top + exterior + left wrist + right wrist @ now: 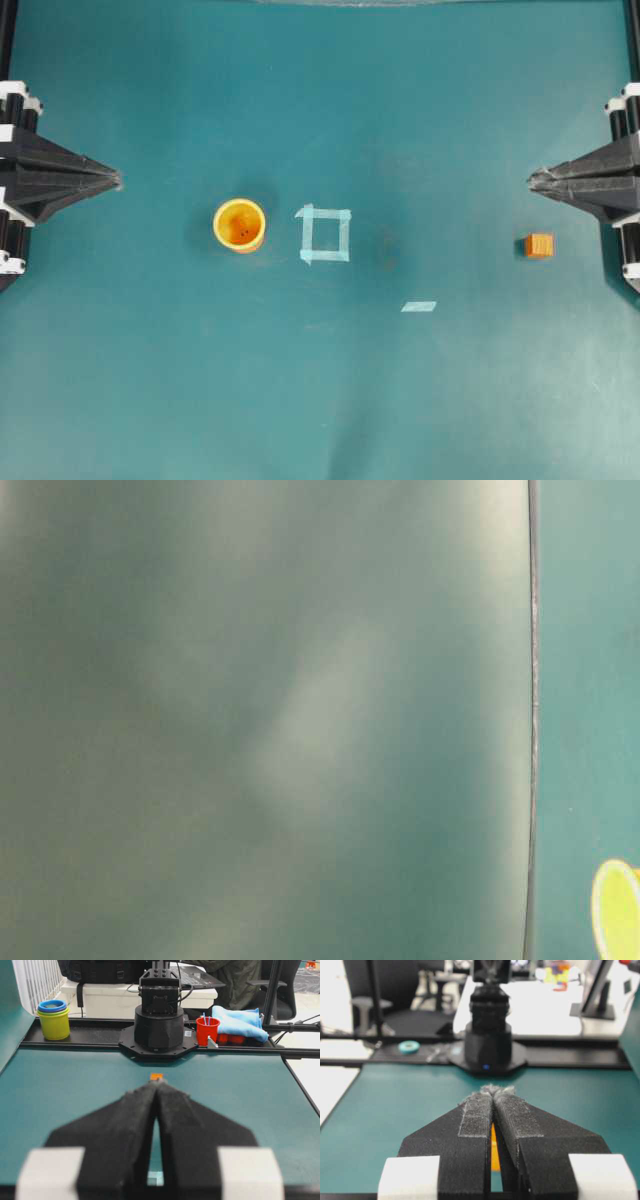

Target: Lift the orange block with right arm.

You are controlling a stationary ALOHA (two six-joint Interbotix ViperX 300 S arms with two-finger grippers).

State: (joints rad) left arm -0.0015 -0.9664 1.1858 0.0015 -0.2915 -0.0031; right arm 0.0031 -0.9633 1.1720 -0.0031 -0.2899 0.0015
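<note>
Nothing of the lift is done: the right end effector [532,181] hangs closed and empty at the surface's [330,400] edge, the block [539,245] resting untouched just beside its tips, so approach, grasp and lift all remain.

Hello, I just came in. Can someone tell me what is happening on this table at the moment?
Nothing is being handled yet. Both arms rest at the table's sides with closed jaws: the left end effector and the right end effector. The orange block lies untouched on the teal table, near the right end effector. An orange-yellow cup stands beside a tape square.
</note>
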